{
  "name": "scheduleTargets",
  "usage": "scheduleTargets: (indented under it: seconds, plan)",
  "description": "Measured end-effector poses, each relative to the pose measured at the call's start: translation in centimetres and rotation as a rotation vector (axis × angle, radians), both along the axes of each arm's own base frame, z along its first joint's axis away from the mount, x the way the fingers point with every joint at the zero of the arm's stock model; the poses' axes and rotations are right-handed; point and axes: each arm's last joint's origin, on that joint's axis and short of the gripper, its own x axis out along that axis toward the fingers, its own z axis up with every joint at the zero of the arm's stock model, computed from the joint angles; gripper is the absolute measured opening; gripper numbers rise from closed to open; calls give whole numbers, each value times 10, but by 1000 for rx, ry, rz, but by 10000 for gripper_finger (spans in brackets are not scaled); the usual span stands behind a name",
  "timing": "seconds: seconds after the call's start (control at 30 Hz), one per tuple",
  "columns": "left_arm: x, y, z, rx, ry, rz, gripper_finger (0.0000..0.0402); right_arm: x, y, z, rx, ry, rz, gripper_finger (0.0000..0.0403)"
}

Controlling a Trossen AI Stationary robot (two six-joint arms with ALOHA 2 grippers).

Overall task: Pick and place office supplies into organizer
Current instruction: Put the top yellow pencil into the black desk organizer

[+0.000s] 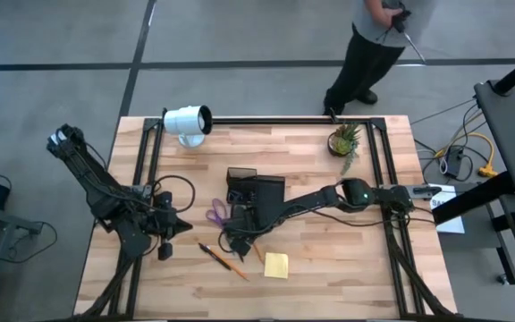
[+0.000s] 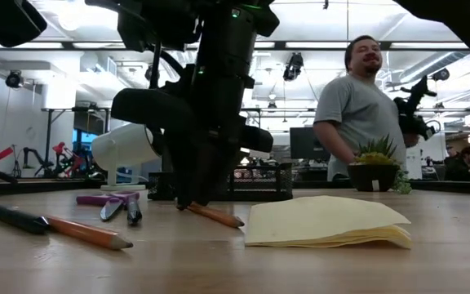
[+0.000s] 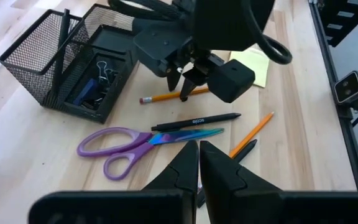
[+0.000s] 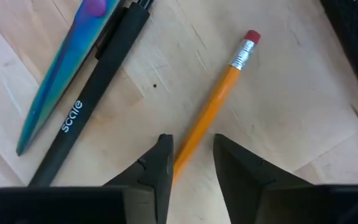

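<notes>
Right gripper (image 4: pixel 191 163): low over the table's middle, fingers parted, straddling the orange pencil (image 4: pixel 211 112) without closing on it; eraser end points away from the fingers toward the mesh organizer (image 3: pixel 67 62). Beside the pencil: black pen (image 4: pixel 86 106), then the scissors (image 3: pixel 135 143), purple handles, iridescent blades. The left wrist view alone shows binder clips and a dark pen inside the organizer. The high view shows the yellow sticky-note pad (image 1: pixel 276 265) near the front edge. Left gripper (image 3: pixel 199 167): fingers together, holding nothing, near the table's left edge.
</notes>
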Motion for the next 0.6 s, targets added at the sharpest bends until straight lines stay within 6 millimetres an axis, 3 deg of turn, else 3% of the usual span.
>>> scheduleTargets:
  seconds: [0.27, 0.6]
  plan:
    - [3, 3, 0, 32, 3, 0, 0, -3, 2, -5, -13, 10, 1, 76]
    - [4, 4, 0, 52, 5, -2, 0, -1, 1, -1, -17, 1, -19, 15]
